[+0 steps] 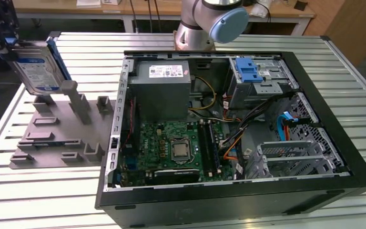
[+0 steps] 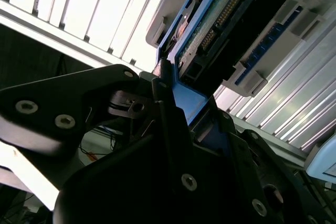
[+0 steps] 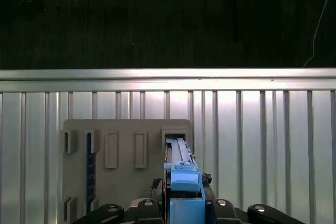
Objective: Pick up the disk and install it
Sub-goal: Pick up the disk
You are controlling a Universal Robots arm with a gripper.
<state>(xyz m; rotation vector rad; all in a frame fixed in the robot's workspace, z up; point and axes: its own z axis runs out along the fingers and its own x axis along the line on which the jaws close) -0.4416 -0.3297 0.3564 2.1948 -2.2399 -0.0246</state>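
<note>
Here, the gripper (image 3: 184,209) is clamped on the blue-bracketed edge of the disk (image 1: 38,67), holding it upright. The disk sits to the exterior view's left of the open computer case (image 1: 234,196), well outside it, over the grey fixture plate (image 1: 55,140) that lies beside the case on the slatted metal table (image 1: 36,202).

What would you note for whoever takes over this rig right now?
Hand: shut on the blue plastic bracket of the flat silver rectangular disk.
Disk: upright at the grey slotted fixture plate, to the exterior view's left of the open black computer case; unclear whether it is free of its slot.
Done: grasp. Left: disk not yet in the case.
</note>
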